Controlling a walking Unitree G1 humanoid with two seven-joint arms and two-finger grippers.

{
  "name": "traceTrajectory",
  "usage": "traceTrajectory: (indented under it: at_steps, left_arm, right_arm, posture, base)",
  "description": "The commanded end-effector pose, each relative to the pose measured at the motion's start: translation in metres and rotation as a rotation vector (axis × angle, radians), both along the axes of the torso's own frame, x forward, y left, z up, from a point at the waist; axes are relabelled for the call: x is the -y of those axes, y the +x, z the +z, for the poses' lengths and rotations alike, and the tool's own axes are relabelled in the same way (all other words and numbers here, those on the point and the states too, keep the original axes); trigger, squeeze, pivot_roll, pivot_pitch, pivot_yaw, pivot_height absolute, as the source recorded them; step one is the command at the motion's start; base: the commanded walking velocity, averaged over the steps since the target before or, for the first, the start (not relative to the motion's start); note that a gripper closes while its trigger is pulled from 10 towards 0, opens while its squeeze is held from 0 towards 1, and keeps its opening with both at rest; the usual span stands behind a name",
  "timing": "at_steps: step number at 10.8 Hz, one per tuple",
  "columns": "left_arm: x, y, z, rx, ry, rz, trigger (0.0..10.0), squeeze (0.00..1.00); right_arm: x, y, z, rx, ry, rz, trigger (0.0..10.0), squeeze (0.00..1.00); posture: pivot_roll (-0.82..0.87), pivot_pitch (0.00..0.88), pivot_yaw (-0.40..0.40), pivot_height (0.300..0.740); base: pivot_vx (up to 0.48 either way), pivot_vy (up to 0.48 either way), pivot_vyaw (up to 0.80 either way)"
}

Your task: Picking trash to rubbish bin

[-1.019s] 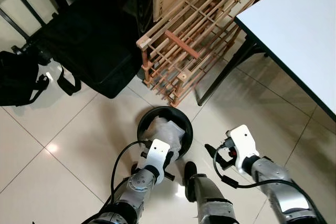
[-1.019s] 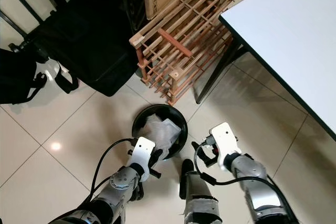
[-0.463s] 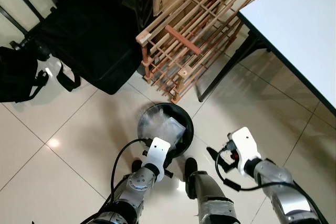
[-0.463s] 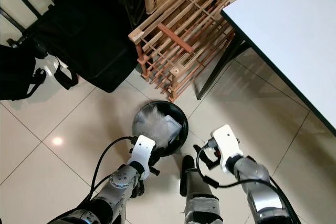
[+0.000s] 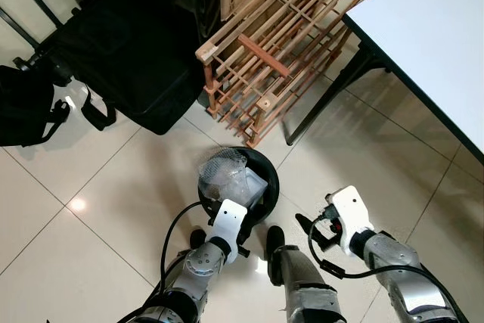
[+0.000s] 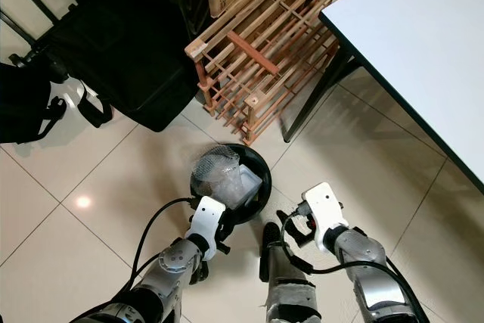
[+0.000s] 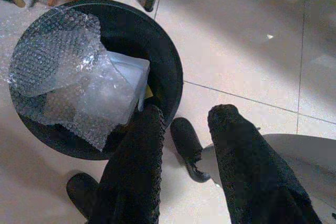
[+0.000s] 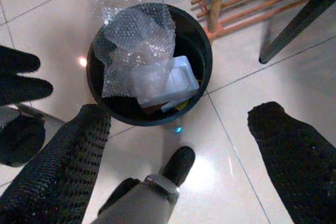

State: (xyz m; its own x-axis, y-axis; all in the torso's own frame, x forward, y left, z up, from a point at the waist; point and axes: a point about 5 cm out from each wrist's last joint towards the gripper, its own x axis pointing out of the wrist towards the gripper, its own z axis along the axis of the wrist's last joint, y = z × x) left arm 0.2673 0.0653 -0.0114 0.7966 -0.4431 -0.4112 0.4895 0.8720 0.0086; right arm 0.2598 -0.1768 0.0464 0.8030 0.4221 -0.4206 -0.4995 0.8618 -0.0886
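Note:
A round black rubbish bin (image 5: pixel 265 175) stands on the tiled floor just ahead of my feet. Crumpled bubble wrap (image 5: pixel 219 168) and a clear plastic container (image 8: pixel 176 80) lie inside it, the wrap spilling over the far-left rim. My left gripper (image 7: pixel 189 114) hangs open just short of the bin's rim, with nothing between its fingers. My right gripper (image 8: pixel 181 116) is open wide and empty, and sits low beside the bin on its right (image 5: pixel 310 226).
A tilted wooden rack (image 5: pixel 280 51) leans right behind the bin. A black bag (image 5: pixel 128 58) and a backpack (image 5: pixel 26 107) lie at the left. The white table (image 5: pixel 431 51) with its black leg (image 5: pixel 329 100) stands at the right. My feet (image 5: pixel 274 246) are near the bin.
The bubble wrap, blurred half a second ago, now lies still in the bin, spread over its rim. My right gripper has sunk slightly lower. The left gripper has barely moved.

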Motion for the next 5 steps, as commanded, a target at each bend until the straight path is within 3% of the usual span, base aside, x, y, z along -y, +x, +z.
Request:
traceTrajectory:
  at_steps: [1,5]
  left_arm:
    - [-0.003,-0.013,-0.013,-0.055,0.030,0.004,10.0,0.00]
    - [-0.029,0.015,0.020,0.177,-0.009,0.180,10.0,0.00]
  right_arm:
    - [0.000,-0.006,-0.009,-0.034,-0.003,-0.007,10.0,0.00]
    - [-0.017,0.024,0.016,0.096,0.063,-0.057,10.0,0.00]
  posture:
    - [-0.12,0.468,-0.013,0.740]
    - [-0.08,0.355,0.031,0.740]
  base:
    - [0.000,0.000,0.00]
    - [0.000,0.000,0.00]
